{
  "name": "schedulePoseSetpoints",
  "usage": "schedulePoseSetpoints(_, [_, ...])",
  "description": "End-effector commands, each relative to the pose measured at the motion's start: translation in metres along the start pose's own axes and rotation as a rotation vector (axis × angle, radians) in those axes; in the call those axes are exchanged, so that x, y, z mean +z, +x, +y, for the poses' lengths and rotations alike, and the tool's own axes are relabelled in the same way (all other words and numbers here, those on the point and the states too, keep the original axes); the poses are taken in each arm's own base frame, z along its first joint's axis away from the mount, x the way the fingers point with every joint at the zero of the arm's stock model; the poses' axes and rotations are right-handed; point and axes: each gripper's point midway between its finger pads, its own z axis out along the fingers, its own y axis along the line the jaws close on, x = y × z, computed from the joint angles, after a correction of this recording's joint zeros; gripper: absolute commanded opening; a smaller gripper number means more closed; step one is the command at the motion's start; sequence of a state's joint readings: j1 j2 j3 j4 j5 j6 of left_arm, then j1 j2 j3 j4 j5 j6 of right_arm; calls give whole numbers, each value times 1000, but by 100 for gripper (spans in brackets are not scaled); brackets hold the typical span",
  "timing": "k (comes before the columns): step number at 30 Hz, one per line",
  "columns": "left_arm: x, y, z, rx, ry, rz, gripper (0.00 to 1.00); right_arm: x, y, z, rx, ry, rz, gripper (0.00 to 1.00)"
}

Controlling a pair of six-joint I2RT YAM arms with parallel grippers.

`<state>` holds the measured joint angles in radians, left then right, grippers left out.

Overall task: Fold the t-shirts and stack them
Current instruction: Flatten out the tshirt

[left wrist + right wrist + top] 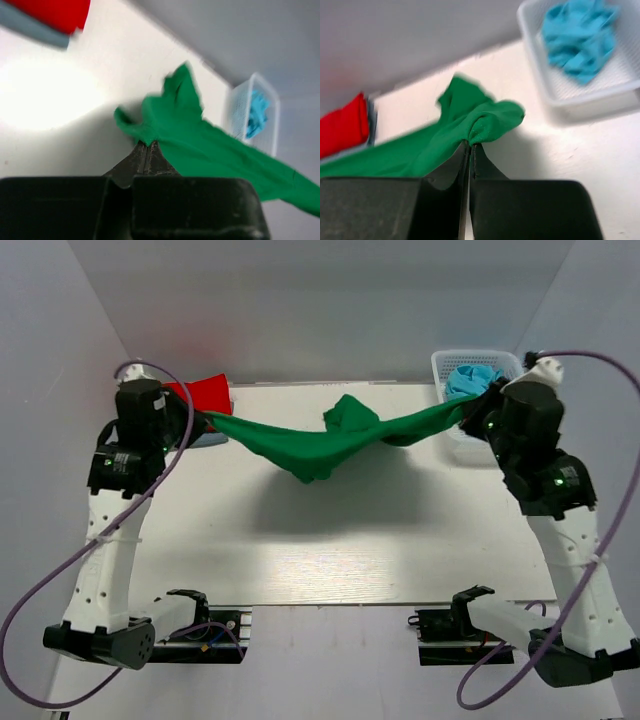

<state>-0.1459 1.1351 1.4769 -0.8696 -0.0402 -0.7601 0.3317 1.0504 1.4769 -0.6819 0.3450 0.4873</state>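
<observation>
right now the green t-shirt (318, 448) hangs in the air across the upper middle of the top view, stretched like a hammock between the two arms. the left gripper (148, 146) is clamped on one end of it at the left of the frame. the right gripper (470, 146) is pinched together on the other end at the right, with a rolled bunch of cloth bulging just past its tips. the middle sags toward the table (400, 560), and a loose flap, perhaps a sleeve, sticks up near the centre.

the step in hand looks like spreading the shirt before laying it down to fold. to do it well, i judge the arms should hold even tension, lower both ends together so the sagging belly touches first, then draw it flat. both grips seem to hold bunched cloth rather than clean hems, so the shirt may land twisted.

the cloth is soft, matte and thin, draping in long folds. at the upper left a folded red t-shirt (205, 395) sits on a pale blue one (212, 438). at the upper right a white mesh basket (445, 365) of stiff plastic holds a crumpled turquoise t-shirt (470, 378).
</observation>
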Motion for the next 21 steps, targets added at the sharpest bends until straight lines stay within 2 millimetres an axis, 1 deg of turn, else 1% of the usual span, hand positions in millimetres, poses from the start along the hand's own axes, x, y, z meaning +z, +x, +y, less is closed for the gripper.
schedulePoseSetpoints(1, [-36, -40, -11, -1, 0, -140, 0, -31, -59, -23, -37, 142, -176, 0])
schedulePoseSetpoints(2, [-52, -60, -20, -9, 15, -207, 0, -42, -78, -20, -28, 131, -227, 0])
schedulePoseSetpoints(3, [-61, -70, -25, -2, 26, -242, 0, -55, -100, -20, -22, 140, -290, 0])
schedulePoseSetpoints(4, [-66, -76, -26, -4, 15, -258, 0, -63, -109, -19, -43, 135, -315, 0])
schedulePoseSetpoints(5, [-87, -95, -34, -16, 30, -329, 0, -84, -134, -13, -20, 105, -388, 0])
schedulePoseSetpoints(6, [-98, -103, -36, -23, 34, -362, 0, -92, -145, -11, -29, 97, -422, 0])
schedulePoseSetpoints(7, [-105, -110, -35, -19, 17, -386, 0, -101, -152, -11, -39, 92, -448, 0])
schedulePoseSetpoints(8, [-125, -124, -45, -32, 55, -441, 0, -120, -171, -7, -42, 64, -509, 0])
schedulePoseSetpoints(9, [-134, -131, -48, -30, 65, -468, 0, -130, -178, -6, -36, 48, -536, 0])
schedulePoseSetpoints(10, [-158, -139, -52, -42, 99, -517, 0, -139, -183, -4, -62, 28, -558, 0])
schedulePoseSetpoints(11, [-169, -141, -57, -32, 128, -535, 0, -155, -193, 4, -63, -27, -592, 0])
schedulePoseSetpoints(12, [-179, -144, -59, -38, 150, -558, 0, -168, -198, 5, -55, -51, -619, 0])
schedulePoseSetpoints(13, [-191, -147, -61, -34, 169, -583, 0, -181, -200, 13, -79, -116, -636, 0])
schedulePoseSetpoints(14, [-215, -151, -63, -46, 212, -628, 0, -190, -204, 17, -82, -148, -661, 0])
schedulePoseSetpoints(15, [-227, -152, -63, -40, 226, -648, 0, -208, -208, 16, -71, -177, -701, 0])
schedulePoseSetpoints(16, [-242, -153, -63, -47, 249, -672, 0, -225, -209, 23, -79, -245, -726, 0])
schedulePoseSetpoints(17, [-262, -155, -64, -56, 283, -708, 0, -237, -210, 23, -87, -269, -747, 0])
schedulePoseSetpoints(18, [-273, -155, -63, -51, 296, -727, 0, -250, -214, 23, -81, -291, -774, 0])
schedulePoseSetpoints(19, [-287, -155, -64, -53, 324, -745, 0, -262, -213, 25, -86, -326, -789, 0])
schedulePoseSetpoints(20, [-294, -154, -62, -56, 334, -755, 0, -273, -212, 27, -89, -359, -806, 0])
schedulePoseSetpoints(21, [-311, -149, -63, -53, 377, -767, 0, -279, -212, 28, -89, -379, -816, 0])
